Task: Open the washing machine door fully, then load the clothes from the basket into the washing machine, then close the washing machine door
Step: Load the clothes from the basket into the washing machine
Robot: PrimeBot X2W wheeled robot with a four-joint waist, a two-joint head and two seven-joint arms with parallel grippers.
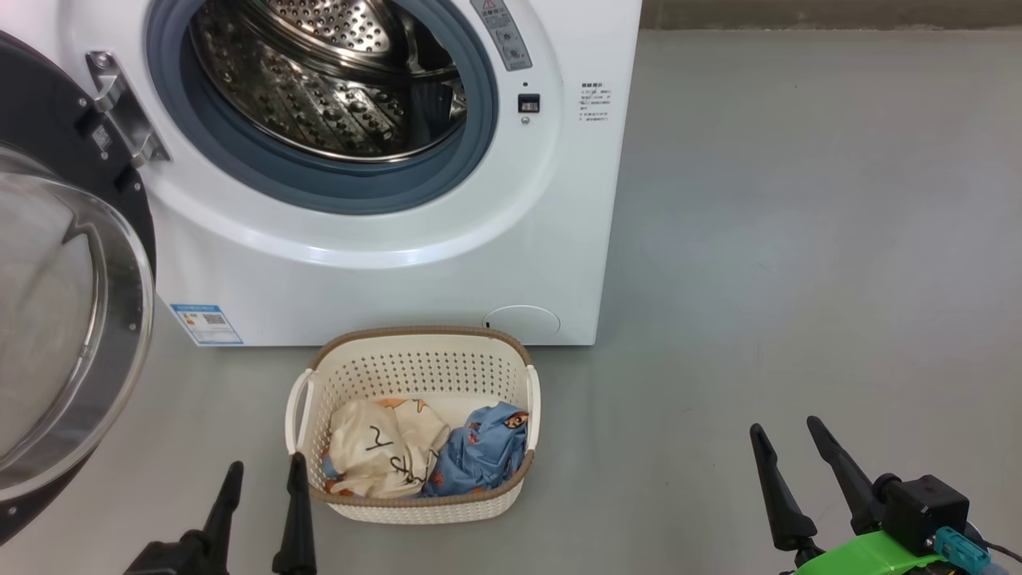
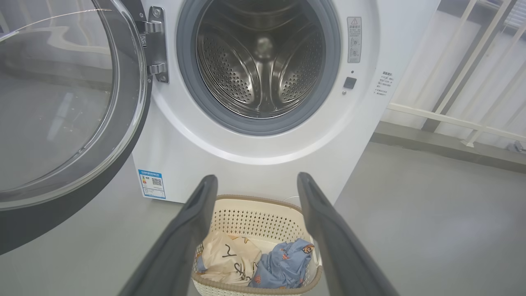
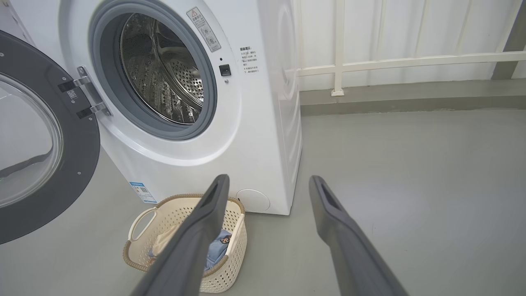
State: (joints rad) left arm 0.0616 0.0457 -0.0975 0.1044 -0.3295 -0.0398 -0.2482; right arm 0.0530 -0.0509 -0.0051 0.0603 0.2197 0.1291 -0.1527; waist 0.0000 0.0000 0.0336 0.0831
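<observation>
Left end effector point(image 1: 265, 479), right end effector point(image 1: 786, 447): dark-fingered, spread, empty. Cream perforated plastic basket point(image 1: 415, 331), cream and blue clothes point(image 1: 423, 455) inside; we judge it parked before white washing machine point(image 1: 383, 271) for short lifts.

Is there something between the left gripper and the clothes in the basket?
Nothing visible. The left gripper is open near the basket, and the clothes lie uncovered inside it.
</observation>
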